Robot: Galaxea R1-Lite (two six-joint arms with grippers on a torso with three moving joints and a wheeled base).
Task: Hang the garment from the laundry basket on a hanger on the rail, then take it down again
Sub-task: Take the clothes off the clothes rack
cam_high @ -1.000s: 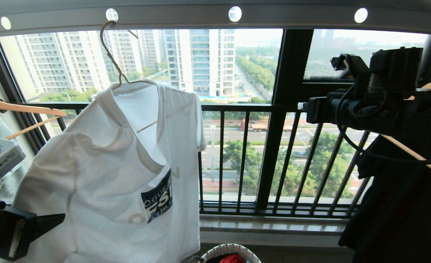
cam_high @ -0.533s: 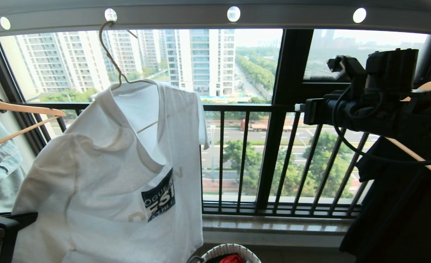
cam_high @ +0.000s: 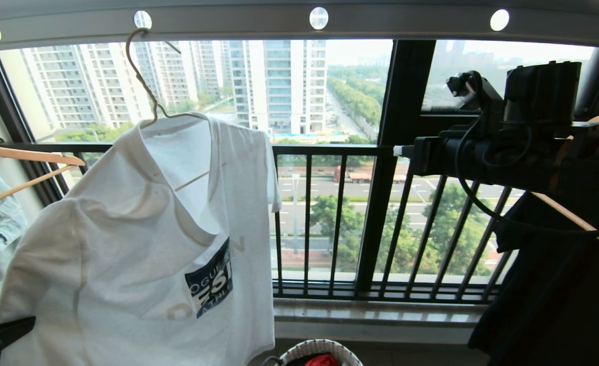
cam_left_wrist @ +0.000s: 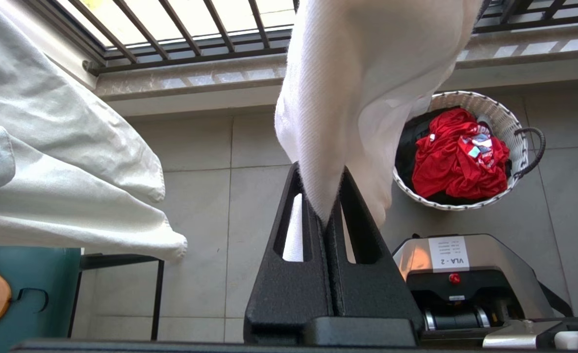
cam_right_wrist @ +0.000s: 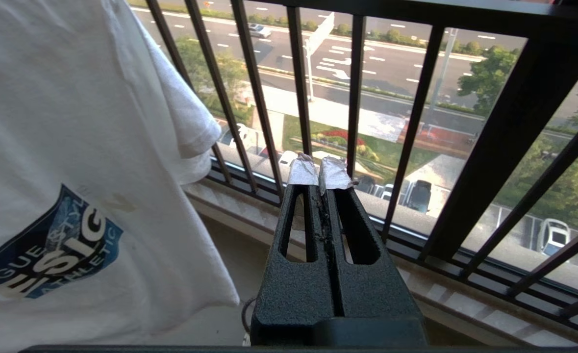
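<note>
pinching garment [cam_left_wrist: 362,83] hem, left gripper [cam_left_wrist: 329,215] just clamped; take-down likely starting; right gripper [cam_right_wrist: 318,177] closed, empty.

- The rail [cam_high: 411,23], a long grey metal bar pierced by round holes, runs overhead across the whole width of the head view.
- The hanger [cam_high: 144,84], thin beige wire with a long twisted neck, hooks over the rail near its left end, beside one of the holes.
- The garment [cam_high: 126,254], a white T-shirt with a navy chest graphic, hangs from that hanger, tilted.
- The floor [cam_left_wrist: 195,162] is laid with grey tiles and meets a pale stone sill under the window railing.
- The laundry basket [cam_left_wrist: 504,122], white woven with black looped handles, stands on the floor near that sill; a red garment [cam_left_wrist: 458,162] lies inside it.
</note>
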